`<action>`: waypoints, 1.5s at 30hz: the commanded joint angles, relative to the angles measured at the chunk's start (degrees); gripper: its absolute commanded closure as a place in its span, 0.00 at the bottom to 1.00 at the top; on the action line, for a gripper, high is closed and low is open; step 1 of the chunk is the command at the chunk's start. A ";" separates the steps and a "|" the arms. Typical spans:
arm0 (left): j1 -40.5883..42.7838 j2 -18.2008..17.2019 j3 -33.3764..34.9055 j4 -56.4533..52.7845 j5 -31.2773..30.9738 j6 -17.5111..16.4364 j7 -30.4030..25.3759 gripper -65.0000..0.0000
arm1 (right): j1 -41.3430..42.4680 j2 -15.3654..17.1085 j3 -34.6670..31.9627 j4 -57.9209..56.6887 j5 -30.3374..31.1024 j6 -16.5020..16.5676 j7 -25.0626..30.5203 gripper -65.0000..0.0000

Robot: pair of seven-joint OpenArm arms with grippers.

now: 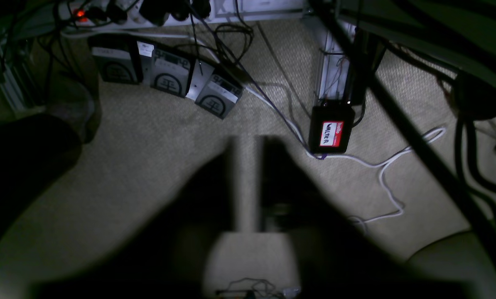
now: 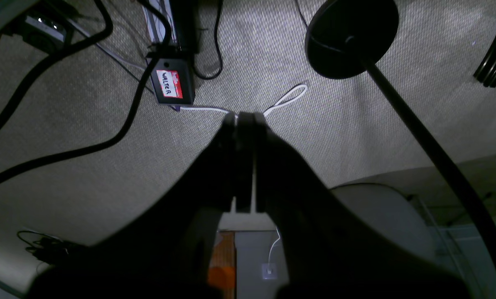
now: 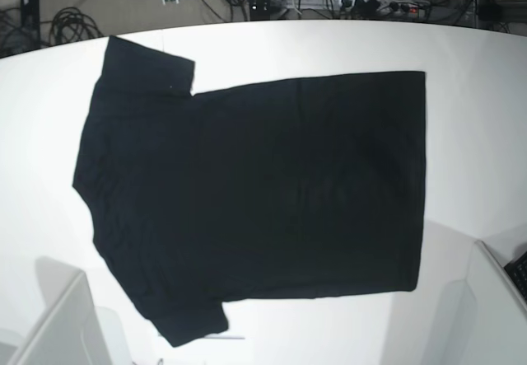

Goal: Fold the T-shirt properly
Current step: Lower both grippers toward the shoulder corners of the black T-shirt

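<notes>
The T-shirt (image 3: 255,192) lies flat, plain side up, on the worktop (image 3: 478,93); both pincers, the right (image 2: 244,162) pressed together and the left not quite closed, are empty, so each should spread before gripping an edge.

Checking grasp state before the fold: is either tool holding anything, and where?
Nothing held. The T-shirt lies flat on the table, untouched. The right tool is shut on nothing; the left tool holds nothing either.
</notes>
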 commanded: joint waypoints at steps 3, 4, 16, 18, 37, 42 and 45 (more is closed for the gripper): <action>1.75 -0.74 0.07 0.31 0.12 0.19 0.05 1.00 | -0.44 0.16 0.17 0.06 0.08 -0.05 0.14 1.00; 1.84 -1.53 0.07 0.31 0.12 0.19 0.05 1.00 | -0.44 0.16 0.17 0.15 0.08 -0.05 0.22 1.00; 14.24 -5.58 0.78 22.28 0.30 0.10 -0.12 1.00 | -9.32 0.24 9.66 16.76 0.17 -0.05 -0.04 1.00; 17.05 -6.02 0.43 27.12 0.12 0.10 -0.12 1.00 | -11.87 0.24 10.98 21.51 0.17 -0.05 -0.04 1.00; 38.68 -12.52 -0.01 62.64 0.03 0.28 0.67 1.00 | -31.21 -4.24 20.30 64.23 0.17 -0.05 -15.51 1.00; 44.30 -13.93 -0.01 72.66 0.03 0.28 0.67 1.00 | -34.29 -4.77 23.37 73.73 0.17 -0.05 -18.94 1.00; 48.08 -14.11 -0.10 79.96 0.03 0.28 0.67 1.00 | -35.78 -6.17 25.04 80.06 0.17 -0.05 -21.58 1.00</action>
